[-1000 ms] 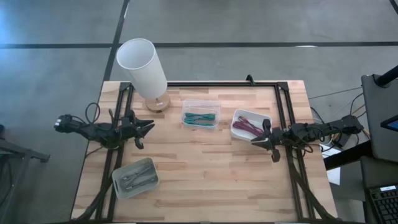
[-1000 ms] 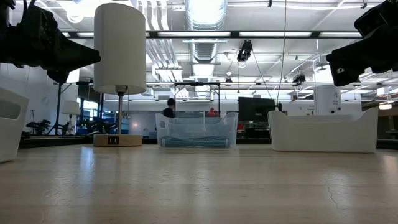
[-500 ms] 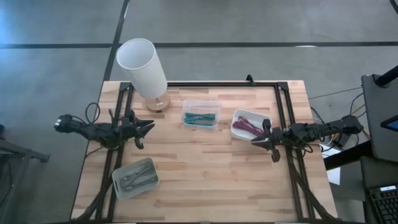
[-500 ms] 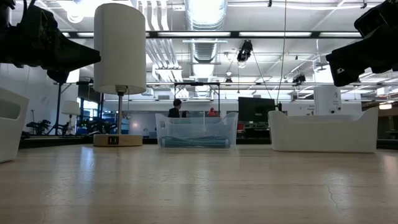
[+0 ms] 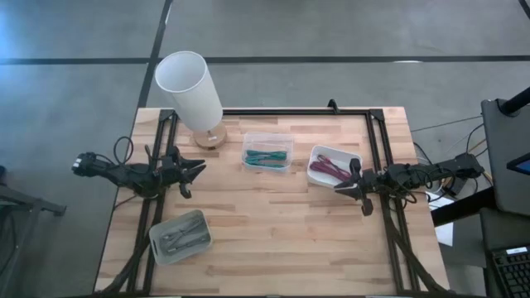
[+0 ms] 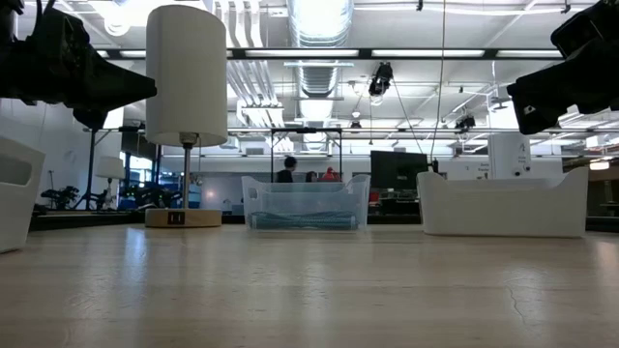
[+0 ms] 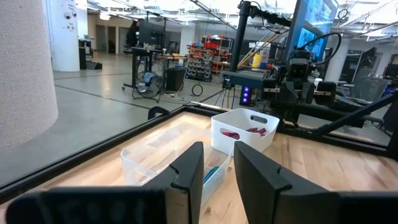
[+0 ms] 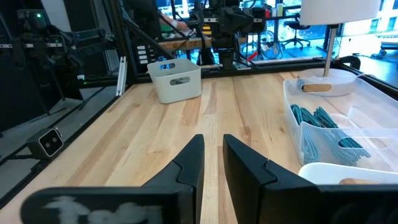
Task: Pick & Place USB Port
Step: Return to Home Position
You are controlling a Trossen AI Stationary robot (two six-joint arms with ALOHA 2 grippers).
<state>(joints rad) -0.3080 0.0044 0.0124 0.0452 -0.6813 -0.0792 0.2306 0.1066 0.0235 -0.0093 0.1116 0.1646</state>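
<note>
Three bins rest flat on the wooden table. A clear bin [image 5: 267,151] holds teal cables, a white bin [image 5: 333,166] holds maroon cables, and a grey bin [image 5: 180,236] holds grey ones. A white-shaded lamp [image 5: 192,91] stands on its round wooden base [image 6: 183,217], whose front shows a small dark slot. My left gripper [image 5: 201,168] hovers near the table's left side, pointing right, open by a narrow gap [image 7: 217,149]. My right gripper [image 5: 338,188] hovers beside the white bin, pointing left, also open by a narrow gap [image 8: 213,140].
A black frame [image 5: 331,111] runs along the table's far edge and down both sides. Bare wood [image 5: 273,223] lies between the two grippers and toward the near edge. In the low view both arms hang well above the tabletop [image 6: 309,290].
Neither arm nor any bin has moved. A person far behind the table has walked toward the right in the low view.
</note>
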